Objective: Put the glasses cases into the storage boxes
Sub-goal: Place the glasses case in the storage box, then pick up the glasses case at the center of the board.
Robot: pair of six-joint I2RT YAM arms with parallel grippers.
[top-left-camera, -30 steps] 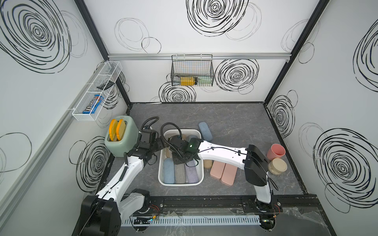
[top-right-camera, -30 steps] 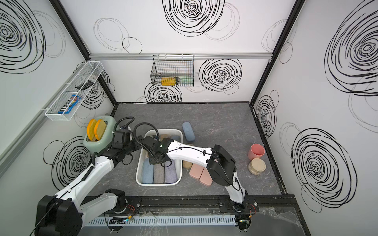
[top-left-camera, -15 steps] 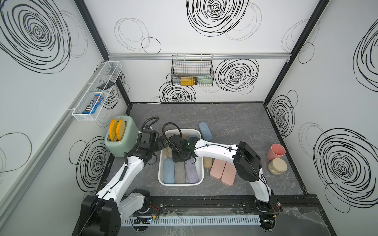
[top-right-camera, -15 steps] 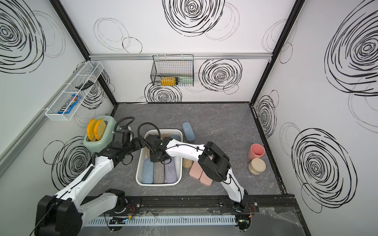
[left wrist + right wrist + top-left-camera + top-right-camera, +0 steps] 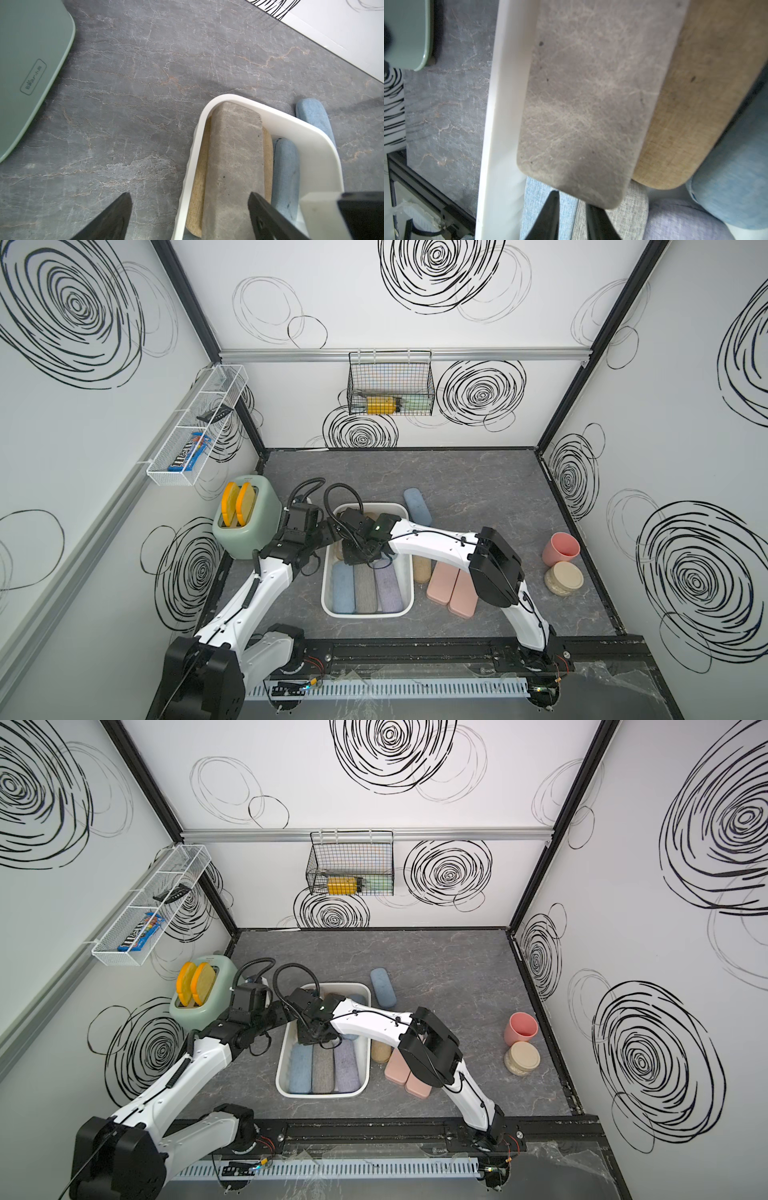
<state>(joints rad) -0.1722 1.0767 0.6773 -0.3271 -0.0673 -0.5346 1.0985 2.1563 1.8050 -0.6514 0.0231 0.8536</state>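
L arm (image 5: 270, 580), R arm (image 5: 432, 545) — over bin (image 5: 368, 615)

Occlusion noted
The white right arm (image 5: 436, 545) covers part of the tan felt oblong case (image 5: 421, 570) and the flat pink rounded cases (image 5: 448, 588).

The storage box (image 5: 368, 615) is white. It holds a blue case (image 5: 343, 588), a flecked grey case (image 5: 365, 589) and a lilac case (image 5: 388, 588). The pink cases (image 5: 451, 589) are plain, and the surface (image 5: 478, 489) is dark grey with pale veins. The grey-brown case (image 5: 232, 166) looks scuffed, and the tan case (image 5: 197, 187) is probably woven.
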